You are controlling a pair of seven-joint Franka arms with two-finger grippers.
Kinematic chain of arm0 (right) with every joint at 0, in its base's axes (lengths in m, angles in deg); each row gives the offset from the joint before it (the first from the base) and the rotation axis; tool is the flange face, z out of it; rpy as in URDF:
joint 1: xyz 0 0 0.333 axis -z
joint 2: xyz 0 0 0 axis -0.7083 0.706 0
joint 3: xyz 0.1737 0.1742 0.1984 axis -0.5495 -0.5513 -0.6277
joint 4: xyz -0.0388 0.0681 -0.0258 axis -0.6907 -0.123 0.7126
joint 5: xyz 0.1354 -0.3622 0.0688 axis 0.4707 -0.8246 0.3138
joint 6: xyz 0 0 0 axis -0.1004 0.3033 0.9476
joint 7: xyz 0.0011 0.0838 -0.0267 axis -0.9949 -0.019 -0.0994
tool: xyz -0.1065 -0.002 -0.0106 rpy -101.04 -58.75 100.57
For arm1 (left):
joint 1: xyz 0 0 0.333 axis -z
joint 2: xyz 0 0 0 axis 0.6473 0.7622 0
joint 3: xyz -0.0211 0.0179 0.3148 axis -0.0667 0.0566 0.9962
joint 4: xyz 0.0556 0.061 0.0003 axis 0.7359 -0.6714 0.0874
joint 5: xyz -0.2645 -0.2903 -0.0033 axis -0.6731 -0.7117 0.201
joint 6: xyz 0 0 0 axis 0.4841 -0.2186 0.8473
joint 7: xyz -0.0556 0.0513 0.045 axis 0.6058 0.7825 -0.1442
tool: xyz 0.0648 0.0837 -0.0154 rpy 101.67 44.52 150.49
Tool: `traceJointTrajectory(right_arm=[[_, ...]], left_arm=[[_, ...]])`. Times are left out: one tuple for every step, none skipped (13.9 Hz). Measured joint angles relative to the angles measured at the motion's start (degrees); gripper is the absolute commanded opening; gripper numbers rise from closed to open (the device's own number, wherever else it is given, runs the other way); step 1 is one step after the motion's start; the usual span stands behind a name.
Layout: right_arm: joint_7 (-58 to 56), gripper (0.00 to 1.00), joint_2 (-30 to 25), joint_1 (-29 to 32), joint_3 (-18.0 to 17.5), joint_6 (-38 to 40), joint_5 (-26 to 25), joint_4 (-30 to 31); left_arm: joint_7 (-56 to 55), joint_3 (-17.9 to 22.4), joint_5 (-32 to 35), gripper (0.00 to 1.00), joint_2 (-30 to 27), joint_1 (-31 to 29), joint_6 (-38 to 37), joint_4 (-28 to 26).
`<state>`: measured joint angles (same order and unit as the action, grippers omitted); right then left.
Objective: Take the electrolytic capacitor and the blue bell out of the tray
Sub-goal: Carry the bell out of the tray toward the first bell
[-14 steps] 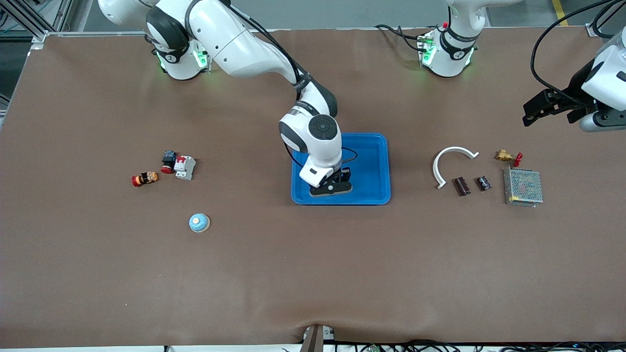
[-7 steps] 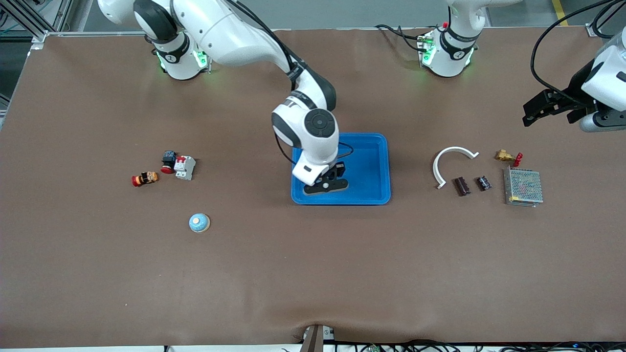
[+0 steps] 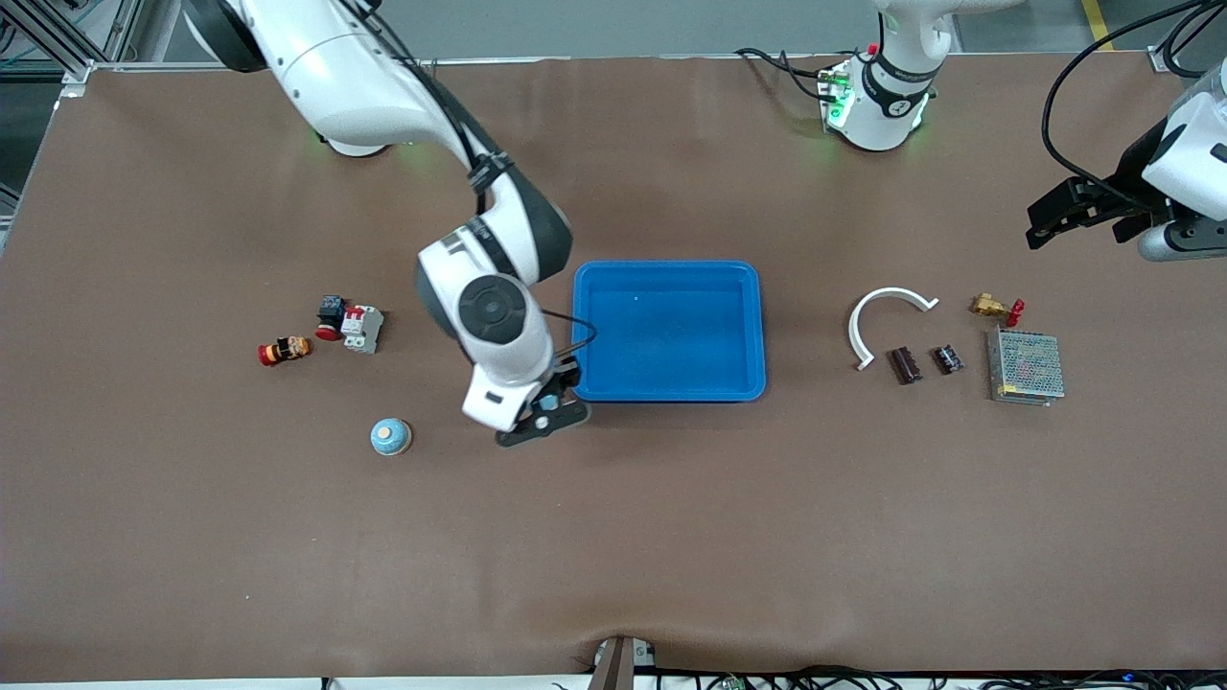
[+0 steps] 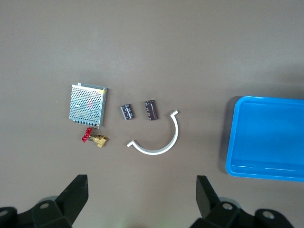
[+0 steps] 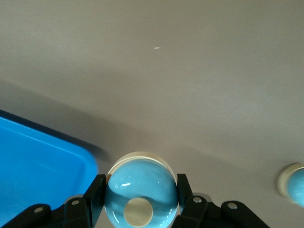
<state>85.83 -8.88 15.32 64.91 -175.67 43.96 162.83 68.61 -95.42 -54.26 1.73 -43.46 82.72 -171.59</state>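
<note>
The right gripper [image 3: 544,419], clamped on a blue bell [image 5: 140,194], hangs over bare table just beside the tray [image 3: 671,383], while the left gripper [image 4: 142,190] waits spread apart.

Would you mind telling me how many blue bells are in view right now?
2. One blue bell is gripped in the right gripper, over the table just off the tray's corner. The other bell sits on the table toward the right arm's end.

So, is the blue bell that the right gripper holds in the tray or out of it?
Out. The right gripper is shut on the blue bell above bare table, just past the tray rim.
</note>
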Motion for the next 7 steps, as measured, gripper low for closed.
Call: traceJointTrajectory(right_arm=[[-3.15,0.35,-0.27,1.64,-0.01,0.36,0.0,0.07],[-6.26,0.35,-0.45,3.25,-0.02,0.82,0.0,0.1],[-9.48,0.35,-0.55,4.91,-0.04,1.16,0.06,0.15],[-12.68,0.35,-0.61,6.52,-0.03,1.26,0.18,0.23],[-15.91,0.35,-0.63,8.2,-0.02,1.26,0.24,0.33],[-19.38,0.35,-0.63,10.05,-0.02,1.27,0.3,0.46],[-22.8,0.35,-0.63,11.86,-0.03,1.27,0.38,0.7]], left_arm=[[0.0,0.0,0.0,1.0,0.0,0.0,0.0,-0.02],[0.01,0.0,0.0,1.0,0.02,0.0,0.0,-0.05],[0.01,0.0,0.0,1.0,0.05,0.0,0.0,-0.08],[0.01,0.0,0.0,1.0,0.07,0.0,0.0,-0.09],[0.01,0.0,0.0,1.0,0.08,0.0,0.0,-0.1],[0.01,0.0,0.0,1.0,0.09,0.0,0.0,-0.11],[0.01,0.0,0.0,1.0,0.09,-0.01,0.0,-0.11]])
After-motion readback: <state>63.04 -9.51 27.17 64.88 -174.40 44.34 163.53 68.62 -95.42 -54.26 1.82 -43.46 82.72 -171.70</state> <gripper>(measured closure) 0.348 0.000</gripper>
